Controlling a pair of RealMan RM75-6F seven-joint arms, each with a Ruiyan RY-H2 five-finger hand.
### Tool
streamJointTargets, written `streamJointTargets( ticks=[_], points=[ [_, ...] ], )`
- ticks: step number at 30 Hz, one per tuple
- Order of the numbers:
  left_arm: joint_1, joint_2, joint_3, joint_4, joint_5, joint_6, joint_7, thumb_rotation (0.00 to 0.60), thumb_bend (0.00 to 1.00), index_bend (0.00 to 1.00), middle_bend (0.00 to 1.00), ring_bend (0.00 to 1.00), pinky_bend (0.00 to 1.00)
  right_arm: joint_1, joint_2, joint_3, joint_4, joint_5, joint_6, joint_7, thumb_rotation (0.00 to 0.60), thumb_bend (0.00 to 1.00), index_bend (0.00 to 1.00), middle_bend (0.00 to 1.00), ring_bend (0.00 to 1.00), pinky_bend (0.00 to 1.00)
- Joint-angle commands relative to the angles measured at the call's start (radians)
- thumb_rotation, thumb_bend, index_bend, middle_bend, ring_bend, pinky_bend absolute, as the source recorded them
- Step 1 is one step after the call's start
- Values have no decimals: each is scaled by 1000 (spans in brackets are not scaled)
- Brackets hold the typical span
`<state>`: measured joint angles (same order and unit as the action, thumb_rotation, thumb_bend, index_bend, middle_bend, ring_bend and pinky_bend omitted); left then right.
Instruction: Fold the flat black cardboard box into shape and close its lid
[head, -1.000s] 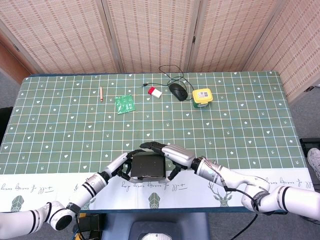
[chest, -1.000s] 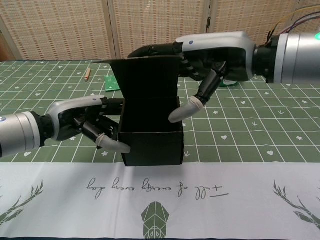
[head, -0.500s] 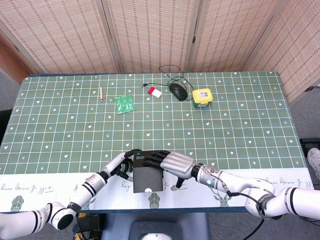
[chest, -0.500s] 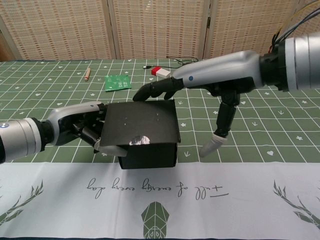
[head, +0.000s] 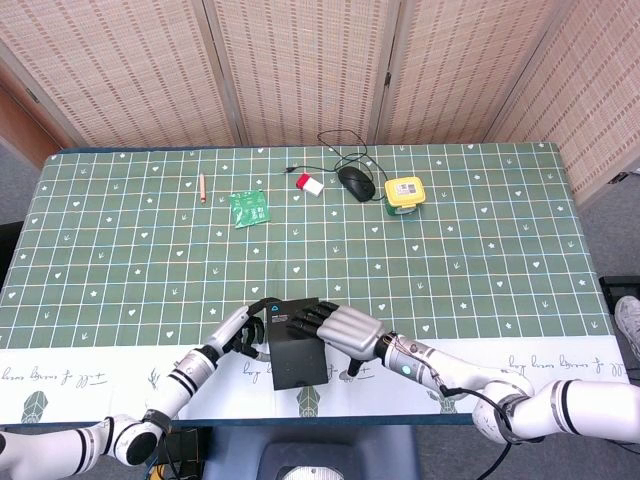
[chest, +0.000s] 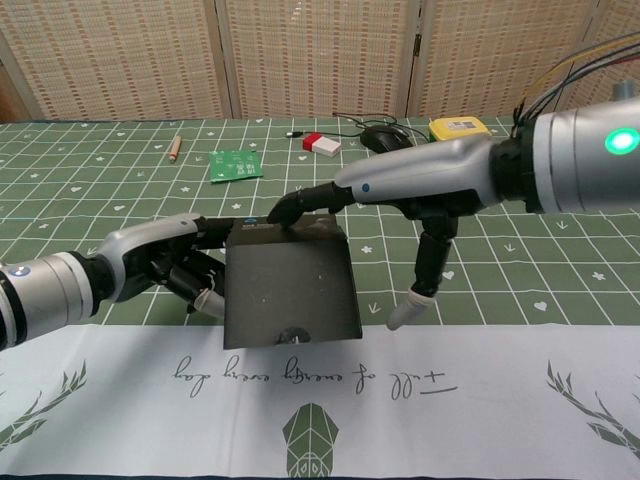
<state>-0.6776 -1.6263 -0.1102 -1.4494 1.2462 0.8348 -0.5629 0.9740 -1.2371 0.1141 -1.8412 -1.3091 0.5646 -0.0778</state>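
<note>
At the lower centre of the head view we see the black cardboard box standing on the worktop near its front edge, where the green checked cloth meets the white border. Its lid is down over the body, and in the chest view the lid's top face tilts toward the camera.

Our left hand holds the box's left side, fingers curled against the wall. Our right hand reaches over the lid from the right with its fingers stretched out and only their tips pressing on the rear edge; they grip nothing, and the thumb hangs down clear of the box, to its right.

Toward the top of the head view, well apart from the box, we see a pencil, a green packet, a small red-and-white block, a black mouse with its cable, and a yellow container.
</note>
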Motion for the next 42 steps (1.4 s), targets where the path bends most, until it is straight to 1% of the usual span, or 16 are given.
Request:
streamJointTargets(
  ticks=[1,7,11,13,15,17,18,21,25,29,34,40,42],
  points=[
    [12,-32,-9,-4,-48,20,84,600,36,245,265,603,719,20,-53,1,22,93,26,-76,600,0,0,53,15,66],
    [25,-72,-28,8,-107,54,191,600,37,238,265,603,720,52,-101,3,33,202,49,-140,600,0,0,70,38,85],
    [35,-90,-43,8,-147,73,245,600,36,222,265,603,720,69,-97,-1,26,243,43,-149,600,0,0,71,46,95],
    [39,-92,-51,7,-164,76,265,600,36,194,263,601,720,72,-93,-4,25,260,46,-149,600,0,0,71,53,101],
    [36,-87,-55,5,-177,63,287,600,37,121,225,592,720,73,-91,-6,26,270,57,-155,600,0,0,72,55,103],
    [35,-72,-60,-11,-187,49,292,600,37,25,143,579,720,74,-93,-8,28,279,64,-156,600,0,0,76,55,103],
    [36,-65,-61,-21,-189,45,298,600,37,3,102,571,720,75,-95,-8,31,286,68,-156,600,0,0,77,55,104],
    [39,-46,-59,-50,-194,35,314,600,36,0,41,552,720,79,-110,-5,43,302,77,-152,600,0,0,86,63,113],
    [41,-37,-47,-73,-202,26,350,600,37,0,0,513,720,87,-112,-2,54,323,64,-135,600,0,0,105,77,121],
    [45,-21,-47,-108,-229,15,371,600,36,0,0,503,720,90,-88,-3,50,327,44,-115,600,0,0,110,81,123],
    [47,-18,-48,-138,-252,32,416,600,37,0,0,501,720,82,-87,6,31,332,83,-106,600,0,0,118,103,151],
    [41,-49,-52,-161,-285,55,478,600,36,0,0,501,719,97,-123,6,21,415,153,-164,600,0,0,139,173,220],
    [38,-58,-52,-162,-295,59,496,600,36,0,0,501,719,106,-108,2,4,440,140,-173,600,0,0,140,179,226]
  ],
)
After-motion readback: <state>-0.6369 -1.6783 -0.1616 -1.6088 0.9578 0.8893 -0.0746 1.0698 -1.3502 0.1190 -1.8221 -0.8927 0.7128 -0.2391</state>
